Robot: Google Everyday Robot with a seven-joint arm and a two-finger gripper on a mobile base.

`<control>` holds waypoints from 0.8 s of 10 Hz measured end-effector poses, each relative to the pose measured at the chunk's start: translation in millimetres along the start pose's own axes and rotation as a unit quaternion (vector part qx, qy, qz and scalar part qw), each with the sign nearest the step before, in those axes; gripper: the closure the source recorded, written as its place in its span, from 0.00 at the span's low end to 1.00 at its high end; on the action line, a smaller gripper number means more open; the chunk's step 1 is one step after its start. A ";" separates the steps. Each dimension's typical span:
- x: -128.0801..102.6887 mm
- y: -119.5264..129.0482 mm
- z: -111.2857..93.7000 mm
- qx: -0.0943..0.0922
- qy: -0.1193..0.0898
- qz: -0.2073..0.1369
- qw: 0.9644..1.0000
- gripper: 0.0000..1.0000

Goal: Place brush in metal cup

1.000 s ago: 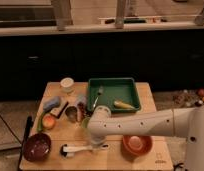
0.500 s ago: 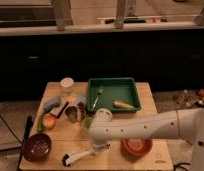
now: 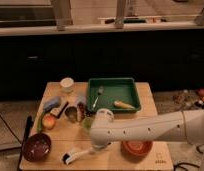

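Tool [image 3: 96, 148] hangs low near the front edge of the surface [image 3: 110, 163], fingers pressed together on the upper right end of the brush [image 3: 80, 155]. The brush slants down and left from that pinch, with its black bristle head resting near the front edge, just right of a dark red bowl [image 3: 36, 147]. The metal cup [image 3: 71, 114] stands behind and to the left of the tool, near the surface's middle, so the carry has to go away from the front edge and leftward. A round fruit [image 3: 49, 121] sits beside the cup and a green tray [image 3: 115, 81] with a fork [image 3: 98, 95] lies behind. An orange bowl [image 3: 136, 148] sits right of the tool, out of the path.
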 end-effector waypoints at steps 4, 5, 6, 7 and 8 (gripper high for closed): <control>-6.9 -10.3 -15.3 0.004 -0.021 -0.017 1.000 1.00; -9.6 -14.3 -19.4 0.003 -0.024 -0.022 0.999 1.00; -11.2 -16.4 -21.8 0.003 -0.025 -0.025 0.999 1.00; -13.0 -19.3 -25.6 0.004 -0.028 -0.029 0.999 1.00; -14.3 -21.8 -30.9 0.005 -0.030 -0.033 0.999 1.00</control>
